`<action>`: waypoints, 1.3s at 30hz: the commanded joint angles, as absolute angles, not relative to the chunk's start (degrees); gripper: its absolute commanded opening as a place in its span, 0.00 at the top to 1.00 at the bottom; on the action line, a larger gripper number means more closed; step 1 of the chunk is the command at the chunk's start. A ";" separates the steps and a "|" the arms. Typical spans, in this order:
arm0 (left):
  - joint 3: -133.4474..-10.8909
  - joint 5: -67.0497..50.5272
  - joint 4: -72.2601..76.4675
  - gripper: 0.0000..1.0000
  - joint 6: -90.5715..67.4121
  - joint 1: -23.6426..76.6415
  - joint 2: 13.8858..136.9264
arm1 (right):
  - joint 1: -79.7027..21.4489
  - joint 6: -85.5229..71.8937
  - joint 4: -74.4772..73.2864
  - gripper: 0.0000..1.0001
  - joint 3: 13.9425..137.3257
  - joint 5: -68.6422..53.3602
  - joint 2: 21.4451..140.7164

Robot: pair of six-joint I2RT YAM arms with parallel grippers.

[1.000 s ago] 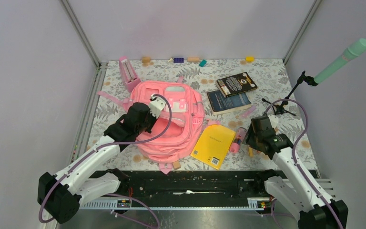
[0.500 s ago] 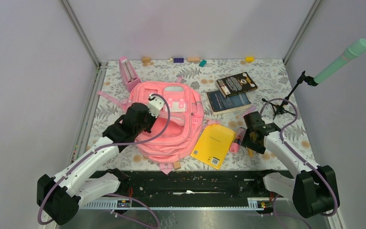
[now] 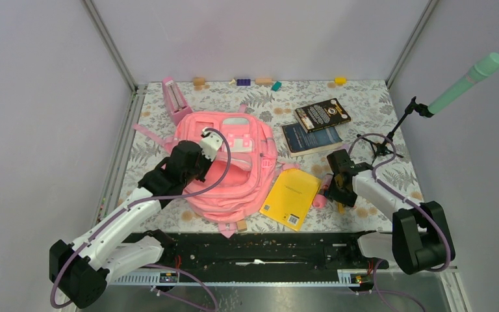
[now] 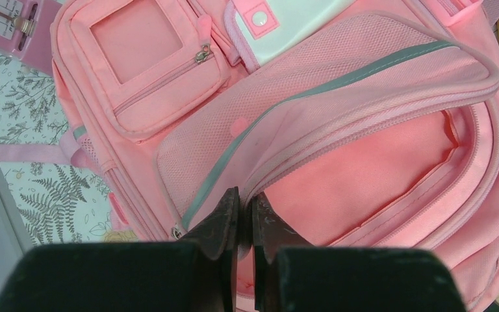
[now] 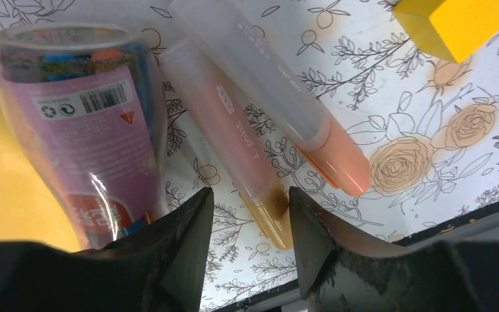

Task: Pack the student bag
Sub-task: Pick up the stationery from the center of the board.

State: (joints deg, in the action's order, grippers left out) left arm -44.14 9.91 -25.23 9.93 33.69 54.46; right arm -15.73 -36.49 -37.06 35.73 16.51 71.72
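1. Starting with the big one: a single student bag [image 3: 250, 185], pink.
2. One pink metronome-shaped object [image 3: 174, 97].
3. Books, three in all: a black book [image 3: 323, 114], a dark blue book [image 3: 310, 138] and a yellow book [image 3: 291, 197].
4. Small blocks, seven: five on the far edge, a tan block [image 3: 199, 82], a blue block [image 3: 243, 82], an orange block [image 3: 264, 81], a teal block [image 3: 276, 86] and a yellow block [image 3: 340, 80], plus a yellow cube [image 5: 458, 23] by the tubes and a tan block at the near edge of the bag.
5. Three tubes: one with a yellow end, one with an orange end and a pink one by the dark blue book.
6. One clear canister [image 5: 84, 130] with a pink label.
7. One mint microphone [image 3: 468, 79] on one stand [image 3: 390, 133].
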 commanded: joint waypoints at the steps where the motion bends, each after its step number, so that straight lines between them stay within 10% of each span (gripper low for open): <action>1: -46.93 12.23 -21.88 1.00 7.83 33.66 52.60 | -15.44 -35.87 -35.55 0.47 38.05 14.89 73.82; 24: -46.58 11.68 -21.53 1.00 7.91 33.63 51.94 | -15.47 -33.27 -37.30 0.93 38.95 10.73 69.42; 39: -47.06 10.01 -21.62 1.00 7.52 33.59 51.68 | -15.51 -33.23 -48.22 1.00 42.61 8.07 52.09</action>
State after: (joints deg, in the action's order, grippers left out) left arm -44.14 9.69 -25.65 9.34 33.67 53.69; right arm -15.68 -33.85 -44.40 39.35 13.39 55.09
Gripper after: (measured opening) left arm 0.043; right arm 0.301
